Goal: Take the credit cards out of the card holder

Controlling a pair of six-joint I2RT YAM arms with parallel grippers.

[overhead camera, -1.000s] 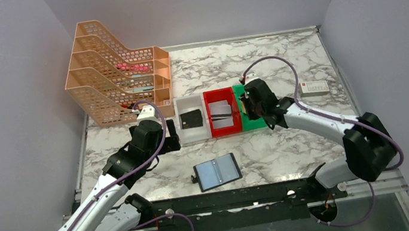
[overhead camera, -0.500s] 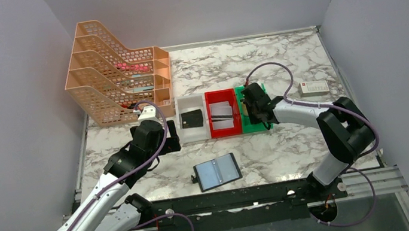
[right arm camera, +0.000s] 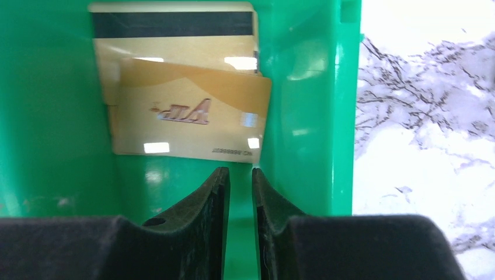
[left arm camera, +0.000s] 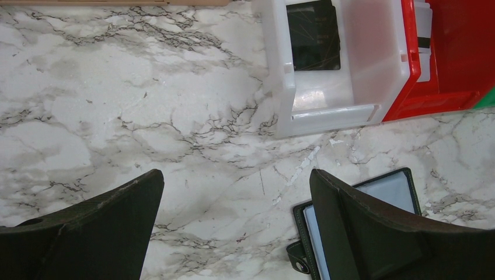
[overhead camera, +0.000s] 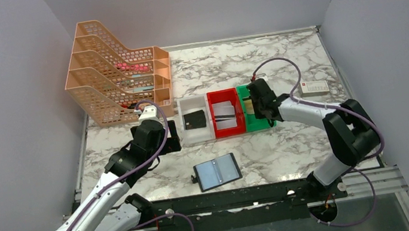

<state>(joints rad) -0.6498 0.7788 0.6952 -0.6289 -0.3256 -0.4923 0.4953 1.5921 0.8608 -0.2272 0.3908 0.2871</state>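
Note:
The card holder [overhead camera: 218,171] lies open on the marble near the front, its blue-grey inner face up; its corner [left arm camera: 394,190] shows beside my left gripper's right finger. My left gripper [left arm camera: 234,175] hovers wide open above bare marble, left of the holder, holding nothing [overhead camera: 172,137]. Two tan-gold credit cards [right arm camera: 192,111] lie overlapping in the green bin [right arm camera: 303,105], one with its black stripe showing. My right gripper [right arm camera: 240,170] sits low inside that bin just short of the cards, its jaws a narrow gap apart with nothing between them [overhead camera: 254,108].
A white bin [overhead camera: 191,135] holds a small black square piece [left arm camera: 313,35]. Next to it, a red bin [overhead camera: 229,130] contains flat items. A white box with a red mark [overhead camera: 314,88] lies right of the bins. An orange file rack [overhead camera: 118,79] stands back left.
My right arm folded in and its wrist settled lower over the green bin, nudging the bins slightly right. The left arm and the card holder have not moved.

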